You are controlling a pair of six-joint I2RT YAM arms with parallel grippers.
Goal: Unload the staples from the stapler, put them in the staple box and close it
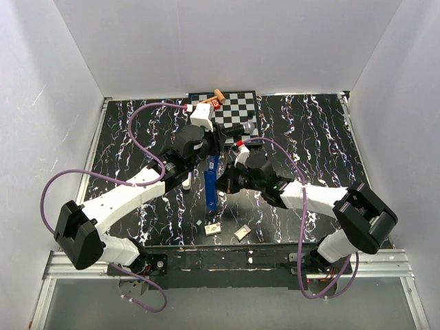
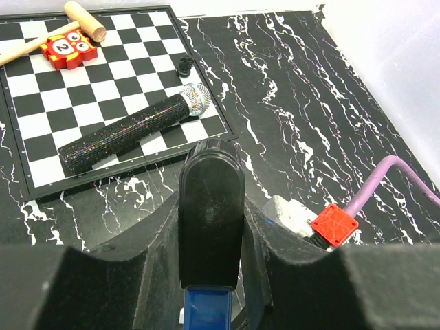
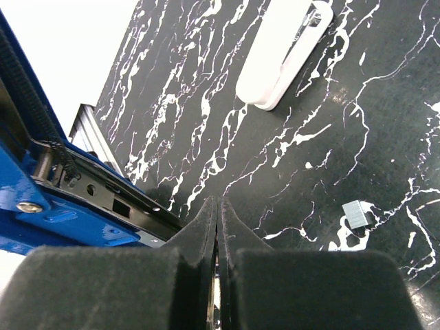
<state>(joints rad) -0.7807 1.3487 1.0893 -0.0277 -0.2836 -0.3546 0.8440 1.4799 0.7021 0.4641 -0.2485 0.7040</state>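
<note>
The blue stapler (image 1: 212, 180) stands off the table at mid-scene, with its black end (image 2: 211, 220) uppermost. My left gripper (image 1: 208, 157) is shut on that black end, a finger (image 2: 155, 240) pressing each side. In the right wrist view the stapler (image 3: 62, 213) is at the left, opened, its black metal channel exposed. My right gripper (image 3: 217, 203) is shut with nothing visible between its pads, its tips right beside the channel. A small grey strip of staples (image 3: 356, 214) lies on the table to the right.
A chessboard (image 2: 41, 103) at the back carries a glittery black microphone (image 2: 130, 130), a wooden mallet (image 2: 82, 20) and a red block (image 2: 67, 48). A slim white object (image 3: 285, 51) lies on the marbled table. Two small pieces (image 1: 213, 227) (image 1: 241, 233) sit near the front edge.
</note>
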